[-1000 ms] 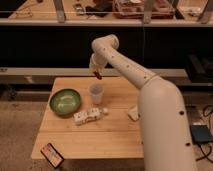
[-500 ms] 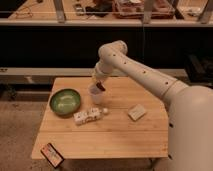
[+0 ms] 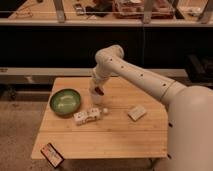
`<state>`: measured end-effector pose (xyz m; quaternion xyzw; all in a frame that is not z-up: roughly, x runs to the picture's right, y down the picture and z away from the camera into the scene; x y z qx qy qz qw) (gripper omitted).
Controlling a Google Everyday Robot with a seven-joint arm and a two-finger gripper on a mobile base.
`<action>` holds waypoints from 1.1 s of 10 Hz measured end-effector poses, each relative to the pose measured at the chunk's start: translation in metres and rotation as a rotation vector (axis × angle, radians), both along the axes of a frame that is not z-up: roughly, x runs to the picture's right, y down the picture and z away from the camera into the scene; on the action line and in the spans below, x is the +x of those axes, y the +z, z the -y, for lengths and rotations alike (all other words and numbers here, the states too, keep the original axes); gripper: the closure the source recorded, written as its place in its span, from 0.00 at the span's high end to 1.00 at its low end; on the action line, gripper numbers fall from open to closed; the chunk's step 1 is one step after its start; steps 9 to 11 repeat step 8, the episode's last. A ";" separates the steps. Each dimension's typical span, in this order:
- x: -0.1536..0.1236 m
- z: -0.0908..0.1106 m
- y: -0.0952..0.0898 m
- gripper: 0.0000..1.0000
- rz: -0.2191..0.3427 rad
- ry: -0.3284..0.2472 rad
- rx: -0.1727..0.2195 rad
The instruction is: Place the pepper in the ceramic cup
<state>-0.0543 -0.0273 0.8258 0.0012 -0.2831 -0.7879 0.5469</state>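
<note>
The ceramic cup (image 3: pixel 95 98) is a pale, handle-less cup standing upright near the middle of the wooden table (image 3: pixel 115 135), just right of the green bowl. My gripper (image 3: pixel 98 88) hangs straight over the cup's mouth, coming down from the white arm that reaches in from the right. It is opening to release the pepper (image 3: pixel 101 91), a small dark-red shape at the cup's rim level. The gripper hides the inside of the cup.
A wide green bowl (image 3: pixel 65 101) sits left of the cup. A white packet (image 3: pixel 88 116) and a small white ball (image 3: pixel 105 111) lie in front of the cup. A pale block (image 3: pixel 136 112) lies to the right. A dark packet (image 3: pixel 52 154) lies at the front left corner.
The gripper with the pepper has moved sideways to the cup's mouth. The arm's near part has swung away to the right.
</note>
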 end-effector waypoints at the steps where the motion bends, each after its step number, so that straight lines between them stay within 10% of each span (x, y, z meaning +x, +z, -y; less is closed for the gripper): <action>1: -0.002 0.002 0.004 0.72 -0.007 -0.004 0.009; 11: 0.000 0.007 0.012 0.80 -0.033 -0.013 0.026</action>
